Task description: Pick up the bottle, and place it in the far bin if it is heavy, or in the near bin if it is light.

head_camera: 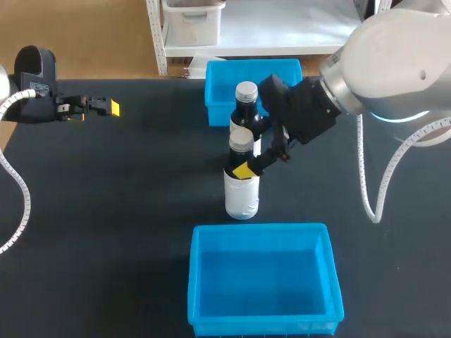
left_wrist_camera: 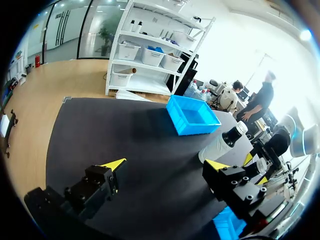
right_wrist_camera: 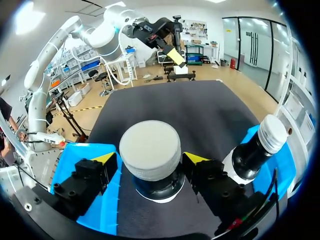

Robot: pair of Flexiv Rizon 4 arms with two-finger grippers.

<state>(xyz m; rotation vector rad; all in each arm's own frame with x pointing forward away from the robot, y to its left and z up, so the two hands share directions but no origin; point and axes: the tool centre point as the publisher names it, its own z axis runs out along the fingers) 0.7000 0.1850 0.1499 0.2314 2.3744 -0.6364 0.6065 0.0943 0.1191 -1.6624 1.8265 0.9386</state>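
Two silver-capped bottles stand between the bins. The white-labelled bottle (head_camera: pixel 242 186) is the nearer one, and my right gripper (head_camera: pixel 257 160) is at its neck, one yellow-tipped finger on each side. In the right wrist view its cap (right_wrist_camera: pixel 150 149) fills the gap between the fingers of the right gripper (right_wrist_camera: pixel 150 159); I see no firm contact, so the gripper reads as open. The dark bottle (head_camera: pixel 246 107) (right_wrist_camera: pixel 257 147) stands just behind, by the far bin (head_camera: pixel 218 77). My left gripper (head_camera: pixel 99 107) (left_wrist_camera: pixel 165 165) is open and empty at the table's left.
The near blue bin (head_camera: pixel 194 282) sits at the table's front edge, right in front of the bottles; its rim also shows beside the right gripper as near bin (right_wrist_camera: pixel 75 160). The far bin (left_wrist_camera: pixel 192 116) lies at the back edge. Black tabletop stretches out to the left.
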